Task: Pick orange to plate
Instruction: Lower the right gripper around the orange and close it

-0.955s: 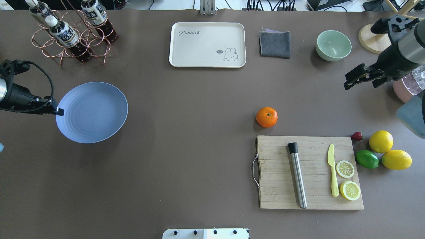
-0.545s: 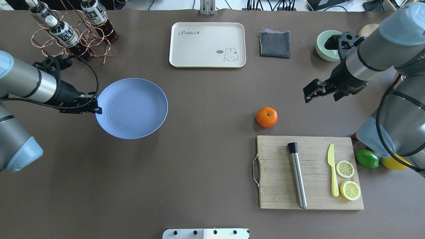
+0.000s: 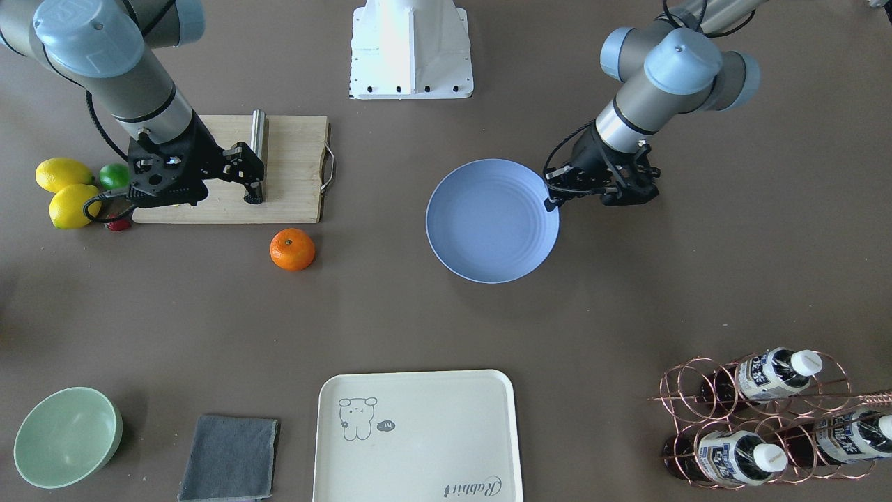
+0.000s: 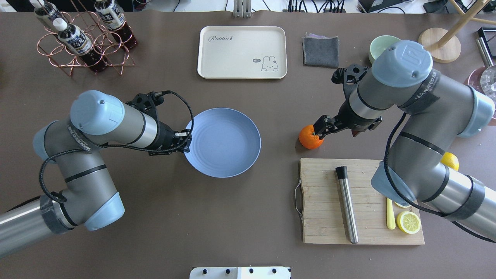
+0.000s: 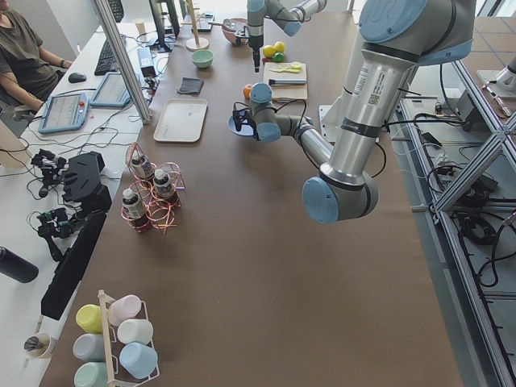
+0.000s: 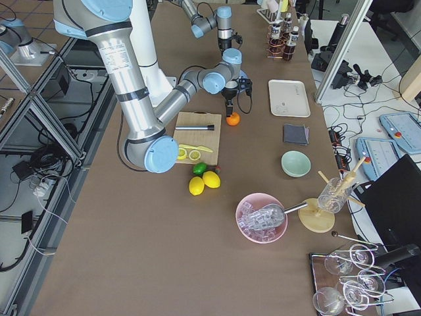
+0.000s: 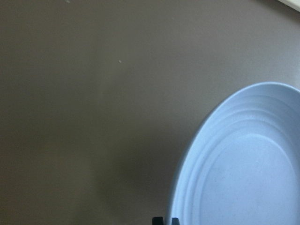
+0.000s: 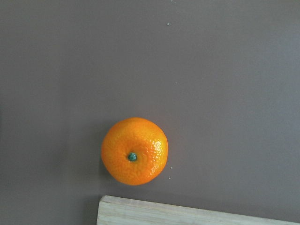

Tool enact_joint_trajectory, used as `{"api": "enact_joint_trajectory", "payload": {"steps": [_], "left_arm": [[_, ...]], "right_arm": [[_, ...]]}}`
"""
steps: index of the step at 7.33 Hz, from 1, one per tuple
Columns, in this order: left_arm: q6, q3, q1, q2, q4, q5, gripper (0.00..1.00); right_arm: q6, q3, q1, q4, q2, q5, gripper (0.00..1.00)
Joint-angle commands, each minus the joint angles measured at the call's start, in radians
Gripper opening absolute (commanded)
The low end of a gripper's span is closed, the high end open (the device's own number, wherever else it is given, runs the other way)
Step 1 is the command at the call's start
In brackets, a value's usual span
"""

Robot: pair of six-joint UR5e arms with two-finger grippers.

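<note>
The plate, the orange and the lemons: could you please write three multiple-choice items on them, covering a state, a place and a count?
1. The plate is: A empty, gripped at its rim by the left gripper; B upside down; C broken in two.
2. The orange lies: A on the table beside the cutting board; B on the cutting board; C on the plate.
3. Whole lemons in view: A one; B two; C four.
Answers: 1 A, the overhead view shows its bare face and the gripper on its rim. 2 A, the front-facing view shows it just off the board. 3 B, two lie side by side.
</note>
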Motion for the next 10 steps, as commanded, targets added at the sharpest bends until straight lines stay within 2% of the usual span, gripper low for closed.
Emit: {"api": "enact_joint_trajectory", "payload": {"steps": [1, 3, 5, 7, 9, 10], "left_arm": [[-0.023, 0.04, 0.056, -0.039, -0.002, 0.058, 0.0], [-0.023, 0.042, 0.076, -0.039, -0.005, 0.063, 0.0], [-0.041, 0.042, 0.078, -0.04, -0.005, 0.063, 0.0], [-0.041, 0.042, 0.078, -0.04, -0.005, 0.063, 0.0], [-0.041, 0.04, 0.078, -0.039, -0.005, 0.062, 0.0], [-0.04, 0.04, 0.078, -0.039, -0.005, 0.062, 0.0]], "right_arm": [[-0.008, -0.09, -0.02, 0.021, 0.058, -0.039, 1.0], [0.006, -0.252, -0.033, 0.248, 0.089, -0.043, 0.99], [-0.005, -0.299, -0.034, 0.267, 0.102, -0.043, 0.98], [-0.005, -0.297, -0.042, 0.263, 0.094, -0.041, 0.98], [-0.002, -0.299, -0.051, 0.261, 0.089, -0.043, 0.93], [0.003, -0.299, -0.053, 0.261, 0.092, -0.043, 0.8]]}}
